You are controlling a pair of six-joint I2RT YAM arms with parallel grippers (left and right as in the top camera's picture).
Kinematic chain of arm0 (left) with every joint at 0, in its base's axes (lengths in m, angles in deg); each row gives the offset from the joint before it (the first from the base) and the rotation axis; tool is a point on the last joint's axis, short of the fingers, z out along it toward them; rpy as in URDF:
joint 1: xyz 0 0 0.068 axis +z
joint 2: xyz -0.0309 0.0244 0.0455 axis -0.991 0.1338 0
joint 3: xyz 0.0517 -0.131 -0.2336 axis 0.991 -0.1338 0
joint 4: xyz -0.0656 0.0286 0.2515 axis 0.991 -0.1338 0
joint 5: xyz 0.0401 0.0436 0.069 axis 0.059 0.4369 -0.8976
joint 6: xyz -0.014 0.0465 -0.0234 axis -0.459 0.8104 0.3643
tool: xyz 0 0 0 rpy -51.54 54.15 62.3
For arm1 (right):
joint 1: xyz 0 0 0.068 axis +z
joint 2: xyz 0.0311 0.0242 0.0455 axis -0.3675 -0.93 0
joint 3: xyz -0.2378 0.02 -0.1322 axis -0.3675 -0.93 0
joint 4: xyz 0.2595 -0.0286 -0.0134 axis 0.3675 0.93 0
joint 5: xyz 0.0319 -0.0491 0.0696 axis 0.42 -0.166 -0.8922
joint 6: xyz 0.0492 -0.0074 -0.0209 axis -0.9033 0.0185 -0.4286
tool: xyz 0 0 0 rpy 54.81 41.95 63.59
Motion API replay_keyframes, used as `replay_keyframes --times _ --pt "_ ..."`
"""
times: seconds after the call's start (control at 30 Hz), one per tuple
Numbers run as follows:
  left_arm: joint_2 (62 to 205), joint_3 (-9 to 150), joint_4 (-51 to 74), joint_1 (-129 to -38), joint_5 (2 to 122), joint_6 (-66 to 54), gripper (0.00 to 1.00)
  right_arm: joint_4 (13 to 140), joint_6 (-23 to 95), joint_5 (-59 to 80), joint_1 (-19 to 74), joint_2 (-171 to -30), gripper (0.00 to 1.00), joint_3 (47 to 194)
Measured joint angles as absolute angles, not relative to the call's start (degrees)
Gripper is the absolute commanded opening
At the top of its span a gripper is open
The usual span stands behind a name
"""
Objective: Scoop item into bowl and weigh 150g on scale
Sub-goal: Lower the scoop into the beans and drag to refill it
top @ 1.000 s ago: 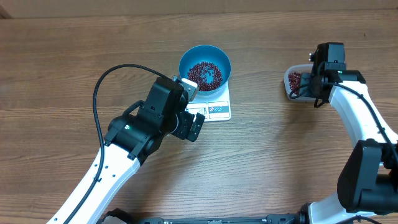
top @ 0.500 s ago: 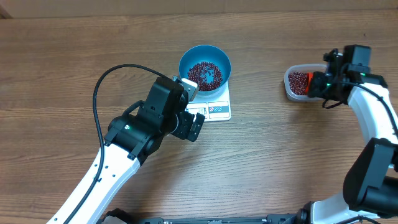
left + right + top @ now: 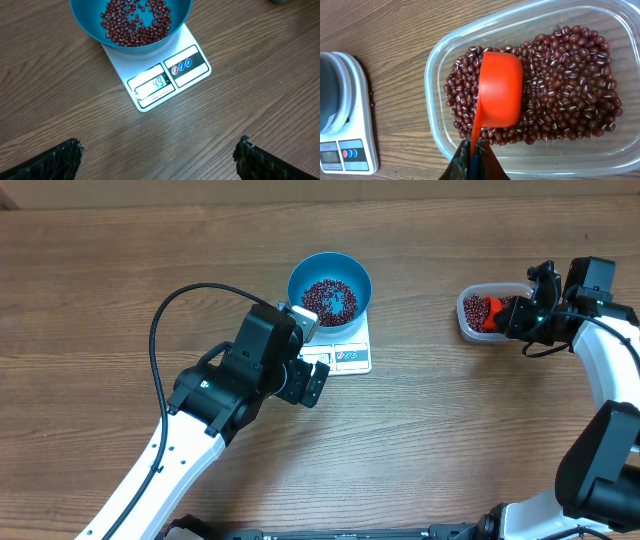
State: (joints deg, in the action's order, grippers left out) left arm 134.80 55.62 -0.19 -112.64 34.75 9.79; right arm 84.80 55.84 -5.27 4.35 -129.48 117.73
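The blue bowl stands on the white scale with a heap of dark red-brown beans in it. In the left wrist view the bowl, its beans and the scale lie ahead, and the display reads 49. My left gripper hovers open just in front of the scale with nothing between its fingers. My right gripper is shut on the handle of an orange scoop. The scoop's cup lies on its side on the beans in the clear tub.
The clear tub of beans sits at the right of the wooden table, well apart from the scale. The left arm and its black cable cover the table left of the scale. The scale's edge shows left of the tub.
My right arm has drawn back to the right of the tub, and the orange scoop now shows inside it on the beans. The left arm has not moved.
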Motion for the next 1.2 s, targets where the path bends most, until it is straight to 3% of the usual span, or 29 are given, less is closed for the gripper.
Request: replay_keyframes --times 1.2 --pt "134.8 55.62 -0.19 -112.64 34.75 9.79 1.0 83.75 54.31 -18.8 -1.0 -133.72 0.04 117.75"
